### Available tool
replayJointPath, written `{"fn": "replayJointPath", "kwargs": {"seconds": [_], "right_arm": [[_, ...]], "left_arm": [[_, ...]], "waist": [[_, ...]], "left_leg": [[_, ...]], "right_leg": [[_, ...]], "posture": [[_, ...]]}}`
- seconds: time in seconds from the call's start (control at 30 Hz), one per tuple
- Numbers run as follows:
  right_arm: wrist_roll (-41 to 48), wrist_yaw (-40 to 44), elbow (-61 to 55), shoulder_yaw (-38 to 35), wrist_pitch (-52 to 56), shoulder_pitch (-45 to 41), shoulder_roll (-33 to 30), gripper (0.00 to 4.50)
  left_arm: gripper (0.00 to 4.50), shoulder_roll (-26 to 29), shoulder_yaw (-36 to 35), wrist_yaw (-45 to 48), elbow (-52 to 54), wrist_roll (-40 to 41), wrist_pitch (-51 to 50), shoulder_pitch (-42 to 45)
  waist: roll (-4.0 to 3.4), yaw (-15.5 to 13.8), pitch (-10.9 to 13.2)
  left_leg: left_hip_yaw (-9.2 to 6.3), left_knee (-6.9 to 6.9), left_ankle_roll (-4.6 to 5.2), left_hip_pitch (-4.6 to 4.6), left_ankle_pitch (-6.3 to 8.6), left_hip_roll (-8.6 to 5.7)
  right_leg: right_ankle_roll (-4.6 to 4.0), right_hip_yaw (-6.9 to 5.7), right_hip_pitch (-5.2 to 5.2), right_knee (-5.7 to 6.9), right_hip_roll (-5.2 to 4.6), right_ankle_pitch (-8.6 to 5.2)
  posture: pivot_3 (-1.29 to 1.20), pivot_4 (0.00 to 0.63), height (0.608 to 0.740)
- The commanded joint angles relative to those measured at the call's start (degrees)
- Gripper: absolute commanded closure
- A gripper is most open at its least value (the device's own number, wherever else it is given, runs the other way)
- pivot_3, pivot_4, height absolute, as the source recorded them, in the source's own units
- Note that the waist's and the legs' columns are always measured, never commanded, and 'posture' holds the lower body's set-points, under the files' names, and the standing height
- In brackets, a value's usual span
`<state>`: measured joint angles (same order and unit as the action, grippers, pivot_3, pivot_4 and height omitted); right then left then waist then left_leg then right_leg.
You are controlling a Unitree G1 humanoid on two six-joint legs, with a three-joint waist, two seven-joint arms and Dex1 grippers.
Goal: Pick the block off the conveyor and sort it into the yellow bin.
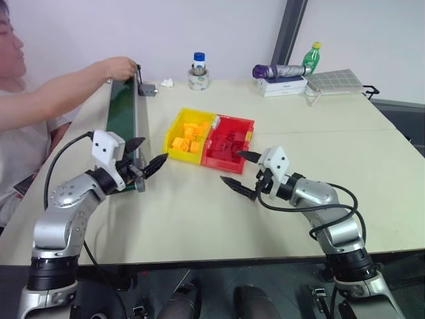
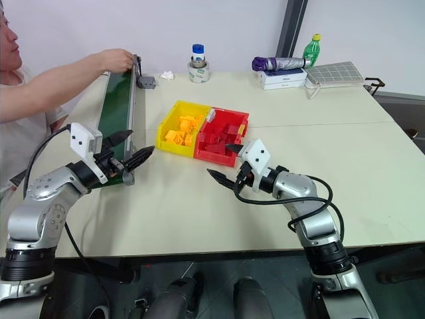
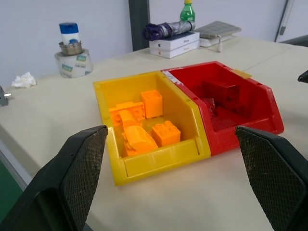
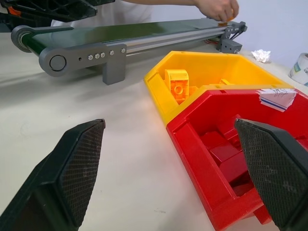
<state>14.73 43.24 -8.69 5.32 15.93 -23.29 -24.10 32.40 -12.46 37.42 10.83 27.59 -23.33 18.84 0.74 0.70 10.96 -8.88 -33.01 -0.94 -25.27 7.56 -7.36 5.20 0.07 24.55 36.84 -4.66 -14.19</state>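
Jaws of both grippers spread, conveyor (image 1: 123, 119) beside yellow bin (image 1: 174, 128), table (image 1: 299, 133)

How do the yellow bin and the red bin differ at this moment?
The yellow bin holds orange-yellow bricks; the red bin holds red bricks. The yellow bin sits nearer the conveyor, the red bin nearer the right gripper. Both look the same size and touch side by side.

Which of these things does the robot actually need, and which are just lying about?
Needed: conveyor, yellow bin, the person's hand at the belt's far end.
Lying about: red bin, umbrella, green bottle, tape roll, crumpled tissue.
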Motion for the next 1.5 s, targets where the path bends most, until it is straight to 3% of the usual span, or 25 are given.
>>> {"fn": "replayJointPath", "kwargs": {"seconds": [0.03, 1.17, 1.5], "right_arm": [[0.6, 0.1, -1.7, -0.7, -0.8, -0.5, -0.3, 0.00], [0.5, -0.3, -1.9, -0.8, -1.1, 0.1, 0.1, 0.00], [0.8, -0.1, -2.2, -1.2, -1.1, 0.9, -0.4, 0.00]], "left_arm": [[0.04, 0.0, -0.9, 0.0, 1.1, 0.2, 1.2, 0.4], [0.04, -0.1, -3.2, -0.9, 3.7, 2.8, 0.6, -2.6], [0.04, -7.5, -5.8, -17.1, 13.4, -4.9, 4.0, -11.2]], "waist": [[0.00, 0.0, 0.0], [0.00, 0.0, 0.0], [-0.01, 0.0, 0.0]], "left_leg": [[0.00, 0.00, 0.00, 0.00, 0.00, 0.00], [0.00, 0.01, 0.00, -0.03, 0.00, 0.00], [0.01, 0.04, 0.02, -0.05, 0.02, 0.02]], "right_leg": [[0.00, 0.00, 0.00, 0.00, 0.00, 0.00], [0.03, 0.00, 0.00, -0.06, 0.00, -0.02], [0.00, 0.00, 0.00, -0.20, 0.00, 0.00]], "posture": [[0.00, 0.150, 0.740], [0.00, 0.150, 0.740], [0.00, 0.150, 0.740]]}}
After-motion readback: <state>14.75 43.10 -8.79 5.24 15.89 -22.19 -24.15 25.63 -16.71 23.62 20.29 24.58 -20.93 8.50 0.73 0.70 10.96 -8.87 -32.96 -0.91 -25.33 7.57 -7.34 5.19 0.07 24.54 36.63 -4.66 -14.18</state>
